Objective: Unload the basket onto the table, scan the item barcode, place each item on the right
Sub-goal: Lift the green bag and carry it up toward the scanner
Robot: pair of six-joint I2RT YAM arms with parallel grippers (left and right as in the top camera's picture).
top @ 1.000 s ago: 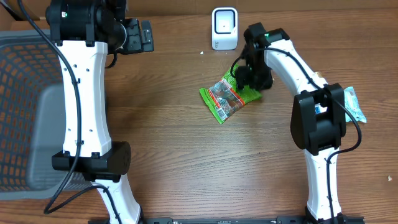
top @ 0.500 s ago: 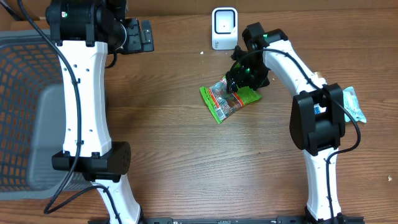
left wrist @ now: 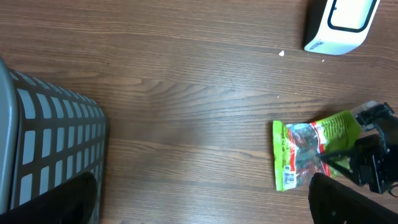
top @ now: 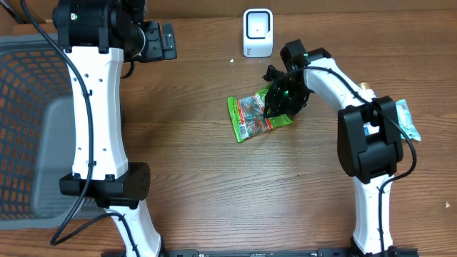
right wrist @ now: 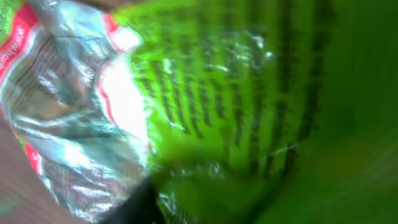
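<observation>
1. A green snack packet point(top: 255, 114) is lying on the wooden table point(top: 200, 164), near the white barcode scanner point(top: 258, 32) but not touching it.
2. The right gripper point(top: 278, 100) is sitting over the packet's right end. Its wrist view is showing mostly the packet's green wrapper and clear window up close, so I cannot tell whether it is gripping the packet.
3. The left gripper point(left wrist: 202, 186) is hovering above the table with its fingers spread wide, holding nothing, near a grey mesh basket point(top: 21, 107).

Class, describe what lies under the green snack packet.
The green snack packet rests on the wooden table. Whether anything lies beneath it cannot be seen, and the right gripper also covers its right end.
</observation>
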